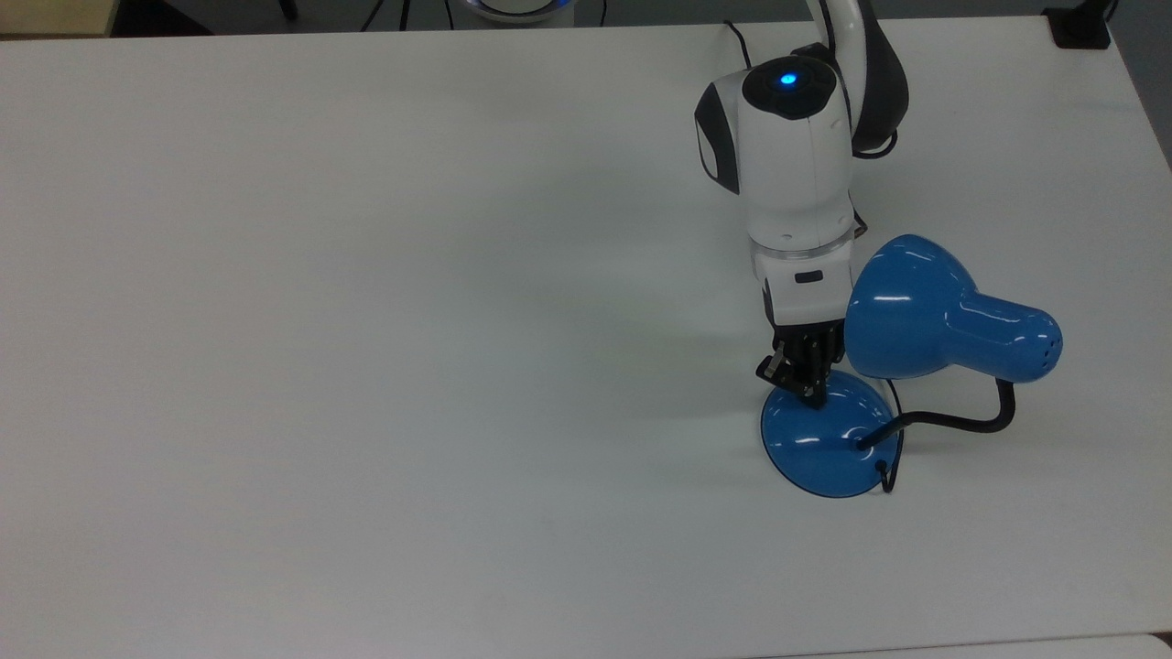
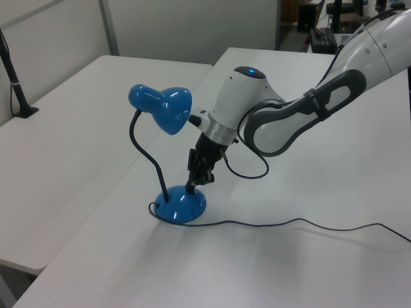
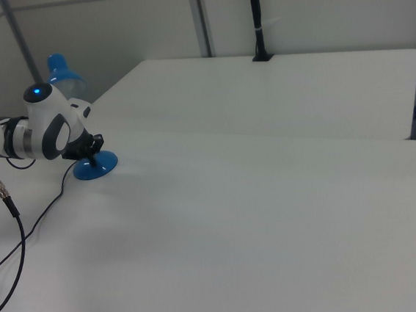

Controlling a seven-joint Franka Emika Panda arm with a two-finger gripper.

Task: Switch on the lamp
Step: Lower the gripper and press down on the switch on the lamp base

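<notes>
A glossy blue desk lamp [image 1: 925, 352] with a bell-shaped shade, a bent black gooseneck and a round domed base stands at the right of the top view, a little below the middle, on a plain white table [image 1: 366, 320]. In the left view it sits left of centre, and a thin black cord [image 2: 289, 222] trails from its base toward the right edge of the frame. In the right view the lamp is small at the far left, half behind the white robot arm [image 3: 40, 131].

The black two-finger gripper [image 1: 808, 392] points down at the upper left part of the domed blue base [image 1: 824, 448]; its fingers appear drawn together into a single tip, holding nothing. In the left view that tip meets the top of the base, seemingly in contact or nearly so, though the switch itself is hidden beneath it.

The shade shows no glow, so the lamp looks unlit. The step in hand seems to be the press on the base switch. Next likely comes a short, firm push straight down on the switch, kept centred so the light base does not slide or tip, then a lift clear
</notes>
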